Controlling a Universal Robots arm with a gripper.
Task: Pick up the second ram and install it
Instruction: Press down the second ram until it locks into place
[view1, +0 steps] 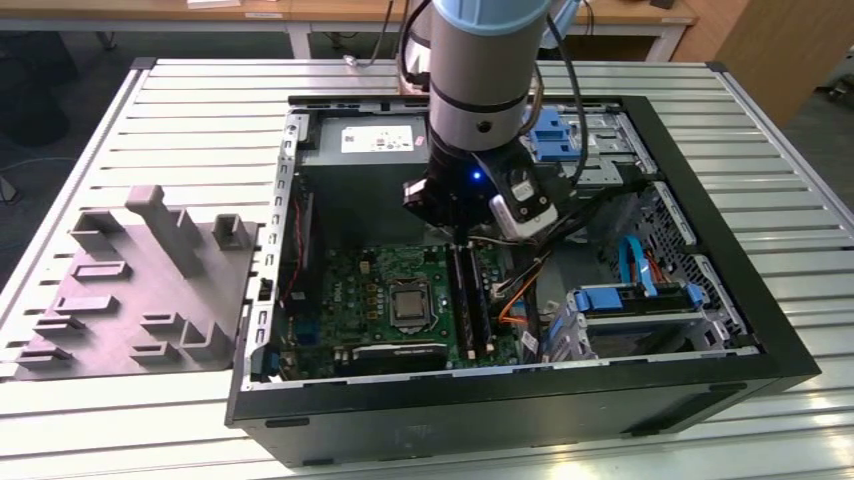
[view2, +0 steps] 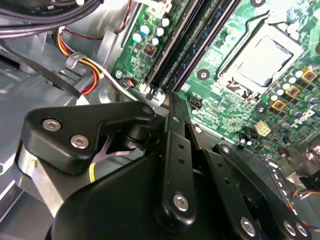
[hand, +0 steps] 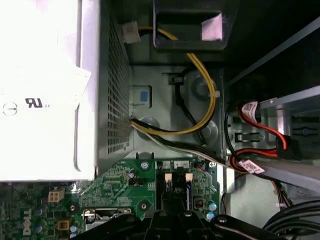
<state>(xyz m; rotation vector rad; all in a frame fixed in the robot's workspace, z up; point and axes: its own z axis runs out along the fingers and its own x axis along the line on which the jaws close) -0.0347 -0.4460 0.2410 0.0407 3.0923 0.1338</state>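
Observation:
My gripper (view1: 459, 240) reaches down into the open computer case, fingers drawn together into one thin tip with nothing held between them. The tip (view2: 170, 98) sits at the end of the long black memory slots (view1: 465, 300) nearest the power supply. A dark blue-green ram (view2: 194, 52) stands upright in one of those slots, and its bluish edge (hand: 188, 192) lies right beside the tip in the first wrist view. The fingertip appears to touch that end; contact is unclear. The silver processor socket (view2: 260, 60) lies beside the slots on the green motherboard (view1: 360, 290).
The power supply (hand: 40, 90) and yellow, red and black cables (hand: 200, 115) crowd the space by the slots' end. Blue drive brackets (view1: 634, 295) fill the case's side on the exterior view's right. A grey foam tray (view1: 134, 290) lies outside the case.

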